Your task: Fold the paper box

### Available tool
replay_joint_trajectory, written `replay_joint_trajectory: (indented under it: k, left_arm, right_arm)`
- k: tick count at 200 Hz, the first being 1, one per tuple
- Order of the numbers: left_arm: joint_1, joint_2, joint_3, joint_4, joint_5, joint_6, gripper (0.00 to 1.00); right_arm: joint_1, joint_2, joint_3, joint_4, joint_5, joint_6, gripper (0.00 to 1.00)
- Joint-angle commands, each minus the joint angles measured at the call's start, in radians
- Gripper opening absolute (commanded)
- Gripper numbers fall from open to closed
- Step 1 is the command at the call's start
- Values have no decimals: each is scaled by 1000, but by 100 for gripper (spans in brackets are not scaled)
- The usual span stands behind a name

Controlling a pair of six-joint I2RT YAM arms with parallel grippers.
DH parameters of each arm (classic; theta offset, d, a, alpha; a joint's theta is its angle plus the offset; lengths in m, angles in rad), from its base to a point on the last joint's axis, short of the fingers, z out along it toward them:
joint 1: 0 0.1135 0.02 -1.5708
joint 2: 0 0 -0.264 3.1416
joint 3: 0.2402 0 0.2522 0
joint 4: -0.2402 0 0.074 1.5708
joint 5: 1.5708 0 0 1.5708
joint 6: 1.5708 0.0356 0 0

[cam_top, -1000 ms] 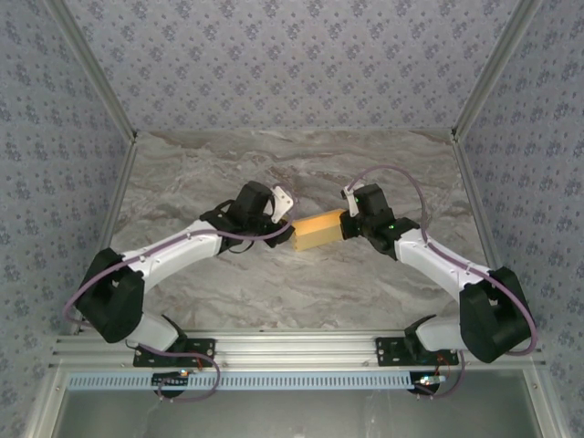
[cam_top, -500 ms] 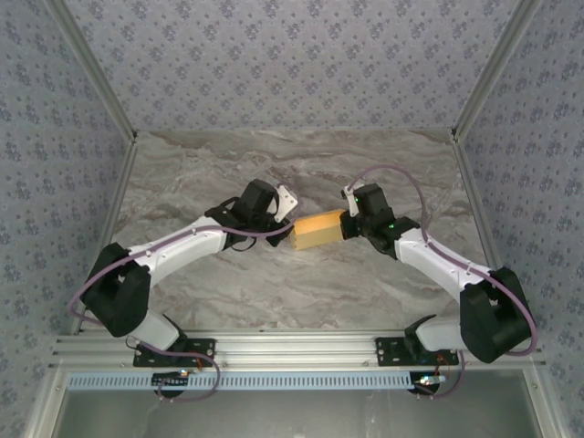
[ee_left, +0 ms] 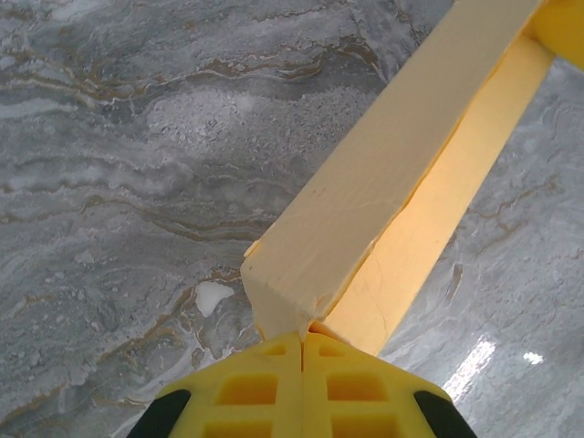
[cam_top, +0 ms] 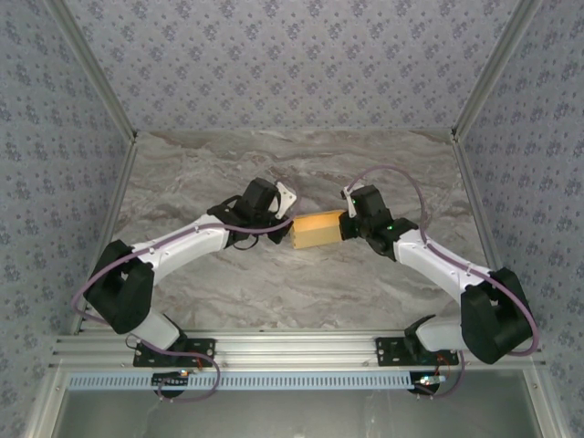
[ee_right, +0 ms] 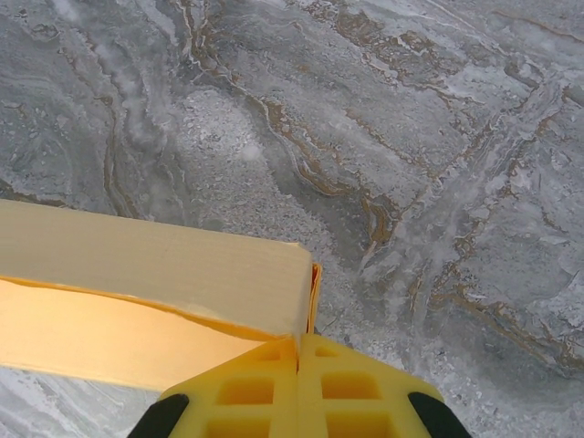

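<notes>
The yellow-orange thin-card paper box [cam_top: 318, 230], small and rectangular, sits mid-table between the two arms over the grey marbled tabletop [cam_top: 274, 292]. The left jaws are pinched tight on one end corner, and the right jaws nip a thin card edge at the other end. Both pinches should be light and level, since the matte card looks easy to crease and its long seam gapes slightly.

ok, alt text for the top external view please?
A yellow-orange paper box sits mid-way across a grey marble table, pinched between two arms: the left end effector is shut on its left end and the right end effector on its right end. Patterned walls enclose the table.
</notes>
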Motion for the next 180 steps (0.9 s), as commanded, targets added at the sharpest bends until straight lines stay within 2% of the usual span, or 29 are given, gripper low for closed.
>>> replay_joint_trajectory:
  k: [1,79,180]
  left_arm:
    - [-8,-3,49,2,7,-88,0]
    - [11,24,85,20,104,-247,0]
    - [79,26,20,114,238,-437,0]
  right_arm:
    - [20,-18,9,-11,16,26,0]
    - [47,-16,-13,-2,56,43,0]
    - [73,-13,-18,-17,97,41,0]
